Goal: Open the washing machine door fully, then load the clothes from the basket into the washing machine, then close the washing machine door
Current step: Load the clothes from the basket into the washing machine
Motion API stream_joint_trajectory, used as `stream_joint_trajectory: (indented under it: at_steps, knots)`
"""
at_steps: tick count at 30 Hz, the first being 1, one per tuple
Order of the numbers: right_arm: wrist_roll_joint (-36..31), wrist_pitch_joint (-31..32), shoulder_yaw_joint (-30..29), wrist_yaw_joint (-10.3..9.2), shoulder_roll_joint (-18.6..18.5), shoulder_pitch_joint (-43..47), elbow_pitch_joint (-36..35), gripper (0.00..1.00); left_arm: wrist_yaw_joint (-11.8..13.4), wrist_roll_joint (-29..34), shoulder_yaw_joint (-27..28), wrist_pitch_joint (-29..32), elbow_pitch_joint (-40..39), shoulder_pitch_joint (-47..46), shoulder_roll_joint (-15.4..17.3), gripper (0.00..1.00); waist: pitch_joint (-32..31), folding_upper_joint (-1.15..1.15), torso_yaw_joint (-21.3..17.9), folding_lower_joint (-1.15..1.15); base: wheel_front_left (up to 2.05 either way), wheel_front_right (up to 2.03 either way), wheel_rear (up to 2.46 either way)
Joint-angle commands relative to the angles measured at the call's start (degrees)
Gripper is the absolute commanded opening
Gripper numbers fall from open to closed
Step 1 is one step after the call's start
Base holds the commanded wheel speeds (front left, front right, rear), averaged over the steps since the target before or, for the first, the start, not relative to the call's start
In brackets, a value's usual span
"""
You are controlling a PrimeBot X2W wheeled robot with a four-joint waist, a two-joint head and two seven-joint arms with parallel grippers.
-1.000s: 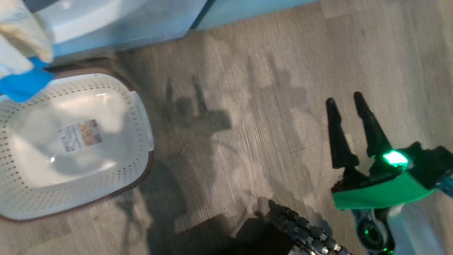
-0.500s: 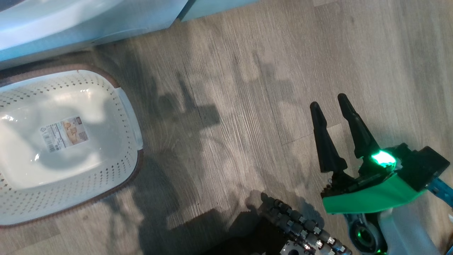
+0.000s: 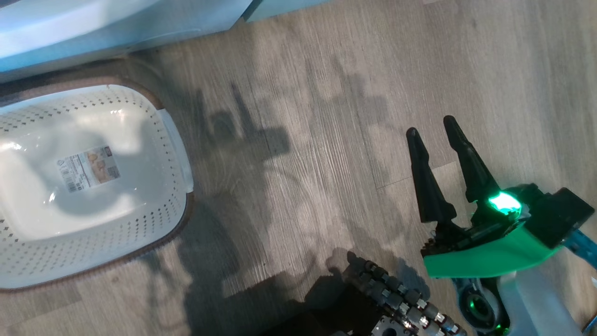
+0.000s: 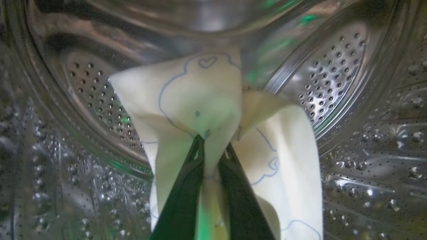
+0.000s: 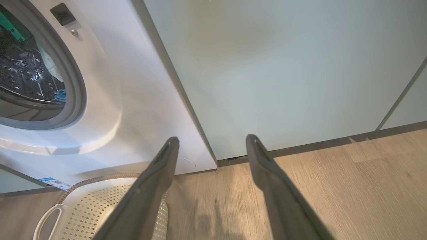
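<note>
Our left gripper (image 4: 213,143) has its two dark fingers pinched on a fold of the clothes (image 4: 200,96), a pale-yellow garment with blue line drawings that drapes down both sides of the fingers. We see the steel perforated drum (image 4: 333,76) on every side of it, so we judge the gripper is well inside the washing machine (image 5: 140,100).

The step in hand is the release. We should spread the fingers wide and give the soft cloth time to slide off, since it wraps both fingers and may cling. Then we should draw back straight along the fingers' own line, so that no trailing corner is dragged out over the grey gasket (image 5: 79,90). From the right wrist view, a small blue piece (image 5: 60,95) lies low in the drum beside more pale cloth.

Our right gripper (image 3: 431,127) is spread and holds nothing, over the wood floor (image 3: 326,93), well apart from the basket (image 3: 184,219). It is best kept there, out of the left arm's path. The basket's bottom is bare around its label (image 3: 88,168), so we judge this is the last of the load.
</note>
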Motion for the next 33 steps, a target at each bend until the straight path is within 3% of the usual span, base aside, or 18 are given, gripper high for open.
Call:
stream_joint_trajectory:
  at_steps: [1, 11, 12, 13, 14, 24, 33]
  knots:
    - [-0.6, -0.4, 0.5, -0.16, -0.6, 0.2, -1.6, 1.00, 0.0, -0.5, 0.7, 0.9, -1.3, -1.3, 1.4, 0.00, 0.1, 0.00, 0.2, 0.00, 0.00, 0.00, 0.00]
    - [-0.7, -0.4, 0.3, -0.16, -0.6, -0.6, -1.2, 1.00, 0.6, -3.3, 1.0, 8.0, 2.0, -0.5, 0.3, 0.00, 0.1, 0.00, 1.4, 0.00, 0.00, 0.00, 0.00]
    - [-0.7, -0.4, 0.3, -0.16, -0.6, -0.6, -1.2, 1.00, 0.6, -3.5, 1.0, 8.3, 2.1, -0.5, 0.2, 0.12, 0.0, 0.00, 1.5, 0.00, 0.00, 0.00, 0.00]
    - [-0.7, -0.4, 0.3, -0.16, -0.6, -0.7, -1.1, 1.00, 0.5, -3.6, 0.8, 8.6, 2.1, -0.5, 0.1, 0.60, 0.0, 0.00, 1.5, 0.00, 0.00, 0.00, 0.00]
    - [-0.7, -0.4, 0.3, -0.16, -0.6, -0.7, -1.1, 1.00, 0.5, -3.7, 0.7, 8.9, 2.1, -0.5, 0.1, 1.00, 0.0, 0.00, 1.6, 0.00, 0.00, 0.00, 0.00]
    - [-1.3, -0.4, -0.5, -0.16, -0.6, -1.2, -0.8, 1.00, 0.3, -4.5, -0.2, 6.9, 0.7, 2.7, -1.0, 1.00, -0.9, 0.00, 3.3, 0.00, 0.00, 0.00, 0.00]
    - [-3.7, -0.4, -2.7, -0.16, -0.6, -0.2, -0.6, 1.00, 2.4, -6.2, -0.1, 1.3, -4.3, 13.1, -3.1, 1.00, -3.8, 0.00, 6.6, 0.00, 0.00, 0.00, 0.00]
